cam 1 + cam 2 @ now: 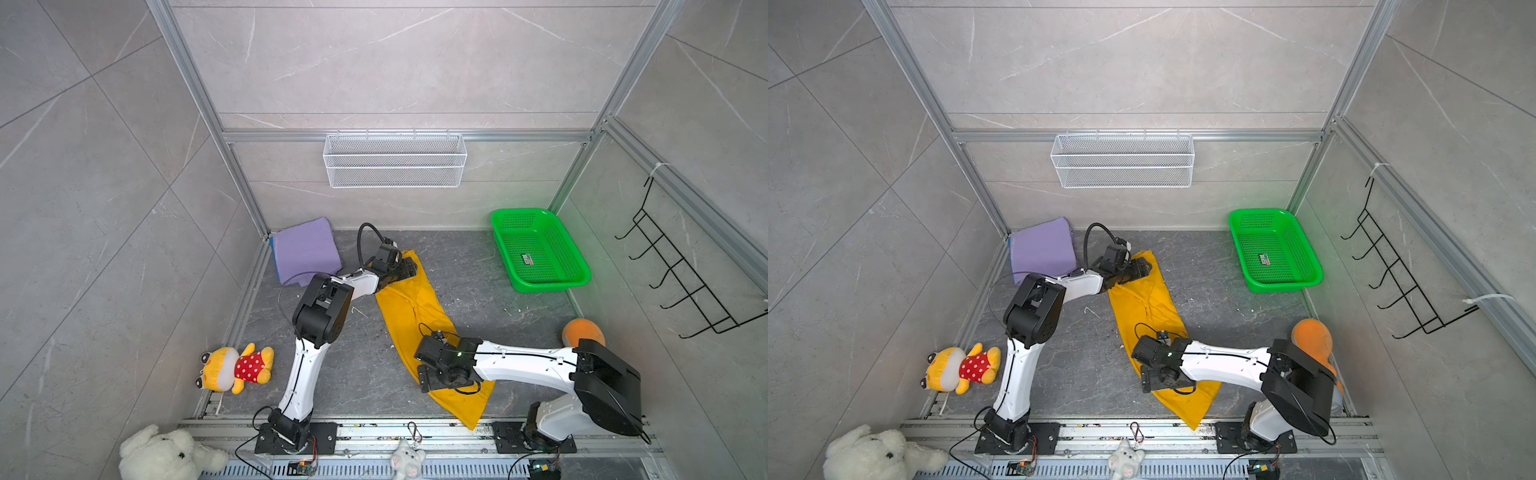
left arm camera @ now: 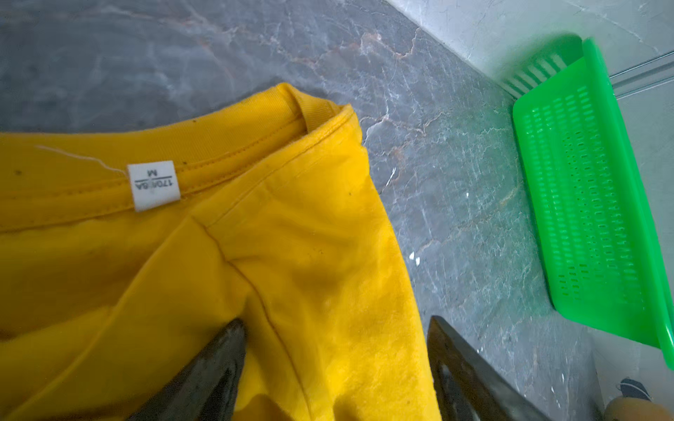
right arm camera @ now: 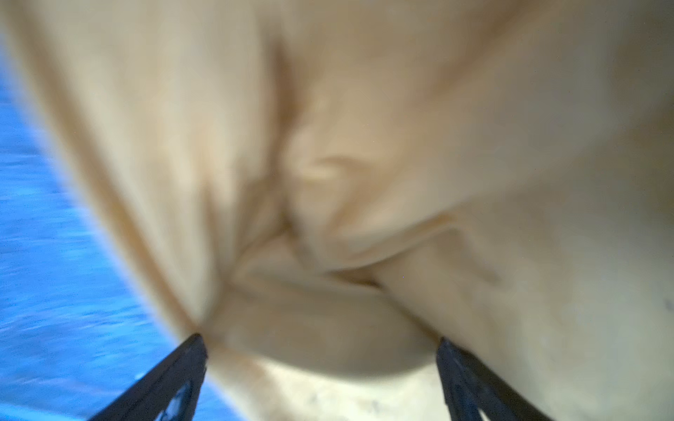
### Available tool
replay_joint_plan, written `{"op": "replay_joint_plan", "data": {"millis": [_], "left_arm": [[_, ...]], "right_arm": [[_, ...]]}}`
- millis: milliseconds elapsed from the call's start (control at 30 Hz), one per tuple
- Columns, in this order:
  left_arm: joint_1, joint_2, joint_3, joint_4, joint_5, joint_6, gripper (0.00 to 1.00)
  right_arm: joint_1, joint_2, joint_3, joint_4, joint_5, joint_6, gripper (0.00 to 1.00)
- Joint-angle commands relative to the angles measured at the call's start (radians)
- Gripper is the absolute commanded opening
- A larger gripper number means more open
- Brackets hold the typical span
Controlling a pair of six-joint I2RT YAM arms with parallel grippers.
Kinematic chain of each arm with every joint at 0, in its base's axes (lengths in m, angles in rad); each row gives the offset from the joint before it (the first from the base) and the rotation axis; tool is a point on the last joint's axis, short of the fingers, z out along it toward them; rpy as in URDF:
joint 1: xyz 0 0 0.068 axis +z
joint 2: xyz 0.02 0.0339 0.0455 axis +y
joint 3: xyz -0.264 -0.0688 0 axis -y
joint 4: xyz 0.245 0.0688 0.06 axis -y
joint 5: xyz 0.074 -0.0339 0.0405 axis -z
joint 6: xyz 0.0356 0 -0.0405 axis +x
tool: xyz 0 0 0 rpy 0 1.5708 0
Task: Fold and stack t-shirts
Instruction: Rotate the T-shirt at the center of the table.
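T-shirt (image 1: pixel 409 309), mustard-yellow, lies as long folded strip across bench (image 1: pixel 478 291), near folded lavender t-shirt (image 1: pixel 305 249). Left gripper (image 2: pixel 335 320) spread over collar end; right gripper (image 3: pixel 321 342) spread wide over hem end. Cloth likely light, limp: pinch corners through all layers.

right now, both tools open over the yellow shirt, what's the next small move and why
Probably shut the right tool: its open jaws straddle bunched cloth at the near end of the yellow t-shirt, while the left tool hangs open by the collar.
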Motion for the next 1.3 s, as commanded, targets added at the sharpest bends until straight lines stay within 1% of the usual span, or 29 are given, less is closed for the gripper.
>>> {"op": "replay_joint_plan", "data": {"millis": [0,67,133,200,267,333,433,533,567,633,700,800,933,1000,1100,1167,1267], "left_arm": [[0.016,0.113,0.134,-0.075,0.051,0.038,0.8],[0.029,0.163,0.234,-0.069,0.11,0.04,0.8],[0.045,0.172,0.294,-0.038,0.195,0.034,0.8],[0.06,0.125,0.314,-0.009,0.301,0.031,0.8],[0.061,0.039,0.283,-0.051,0.322,0.06,0.81],[0.06,-0.069,0.199,-0.076,0.332,0.082,0.81],[0.059,-0.209,-0.009,-0.062,0.316,0.081,0.81],[0.047,-0.288,-0.186,-0.022,0.306,0.069,0.81],[0.041,-0.295,-0.223,-0.011,0.307,0.065,0.82],[0.033,-0.282,-0.263,0.028,0.317,0.045,0.82],[0.022,-0.251,-0.259,0.046,0.323,0.032,0.82],[0.008,-0.188,-0.21,0.05,0.32,0.025,0.82],[0.006,-0.112,-0.15,0.053,0.299,0.009,0.82],[0.008,-0.077,-0.11,0.037,0.285,0.009,0.82],[0.009,-0.01,-0.02,-0.011,0.279,0.021,0.82],[0.011,0.034,0.035,-0.039,0.27,0.028,0.82],[0.022,0.1,0.116,-0.072,0.261,0.031,0.82]], "right_arm": [[0.042,0.014,0.089,0.05,-0.005,0.029,0.99],[0.047,-0.024,0.103,0.03,0.0,0.022,0.99],[0.047,-0.082,0.112,-0.029,0.037,0.004,0.99],[0.047,-0.134,0.124,-0.101,0.099,-0.026,0.99],[0.028,-0.155,0.129,-0.149,0.14,-0.073,0.99],[-0.024,-0.142,0.126,-0.157,0.119,-0.137,0.99],[-0.103,-0.113,0.102,-0.112,0.083,-0.209,0.99],[-0.164,-0.08,0.069,-0.056,0.04,-0.242,0.99],[-0.176,-0.067,0.059,-0.046,0.028,-0.249,0.99],[-0.184,-0.045,0.037,-0.036,0.024,-0.247,0.99],[-0.184,-0.03,0.009,-0.025,-0.004,-0.239,0.99],[-0.175,-0.028,-0.05,-0.018,-0.035,-0.211,0.99],[-0.124,-0.075,-0.128,-0.043,-0.035,-0.156,0.99],[-0.088,-0.089,-0.166,-0.027,-0.063,-0.128,0.99],[-0.038,-0.058,-0.185,0.041,-0.113,-0.09,0.99],[0.002,-0.014,-0.168,0.096,-0.138,-0.063,0.99],[0.041,0.031,-0.122,0.158,-0.144,-0.021,0.99]]}}
